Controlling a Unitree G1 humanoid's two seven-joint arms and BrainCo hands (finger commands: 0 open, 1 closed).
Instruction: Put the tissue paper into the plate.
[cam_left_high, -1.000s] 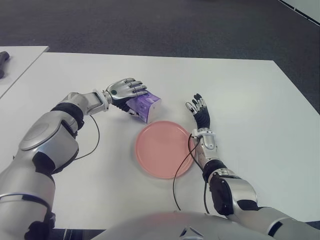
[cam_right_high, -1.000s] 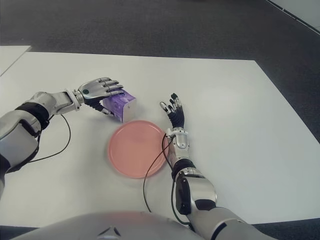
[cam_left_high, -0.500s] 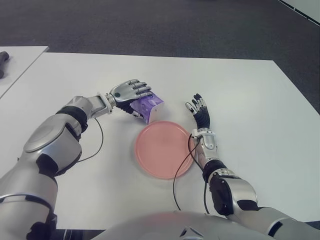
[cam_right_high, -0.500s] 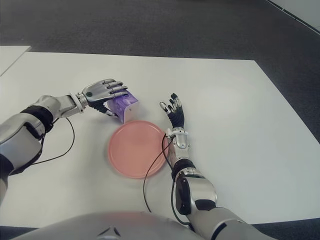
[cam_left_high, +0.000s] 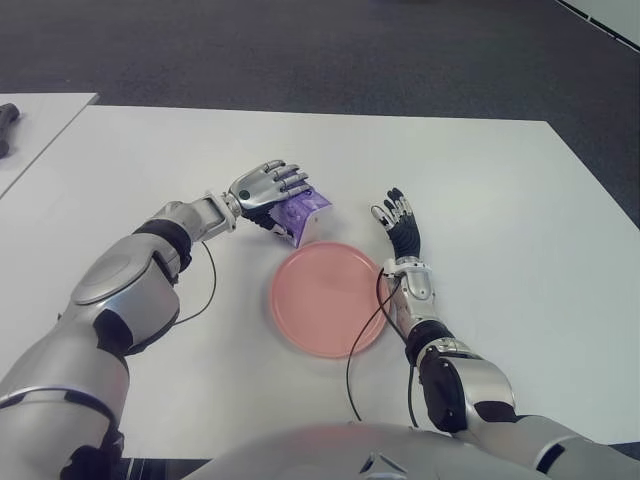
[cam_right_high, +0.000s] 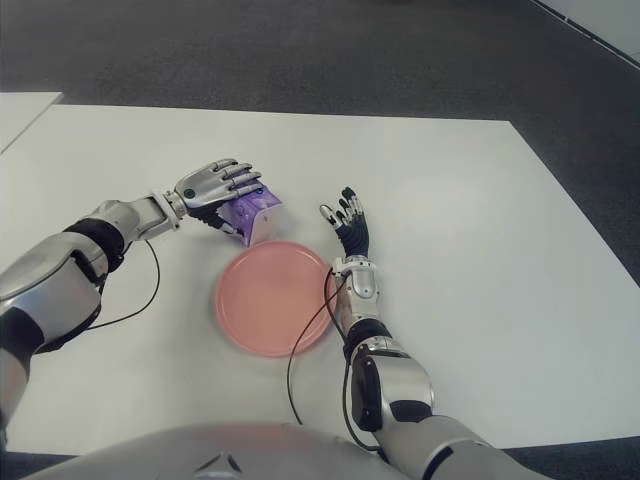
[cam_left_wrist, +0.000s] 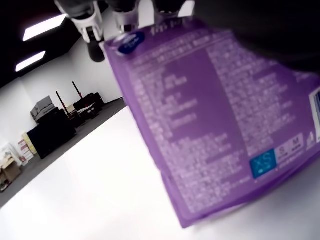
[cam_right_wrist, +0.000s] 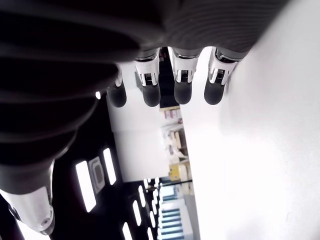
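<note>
- Left hand (cam_left_high: 266, 184) is open over the top of the tissue pack (cam_left_high: 300, 212); its fingers (cam_left_high: 290, 180) lie straight against the purple pack.
- Pack sits just beyond the far left edge of the plate (cam_left_high: 328, 298), tilted, white end facing the plate. Whether it touches the surface (cam_left_high: 480, 180) or is lifted off it cannot be told.
- Left wrist view: printed purple face of the pack (cam_left_wrist: 210, 120) fills most of the picture, fingertips (cam_left_wrist: 93, 35) at its far edge.
- Pink plate lies flat on the white surface with nothing in it.
- Right hand (cam_left_high: 398, 225) shows just beside the plate's right edge, fingers straight and spread, holding nothing.
- A black cable (cam_left_high: 366, 330) crosses the plate's right rim.
</note>
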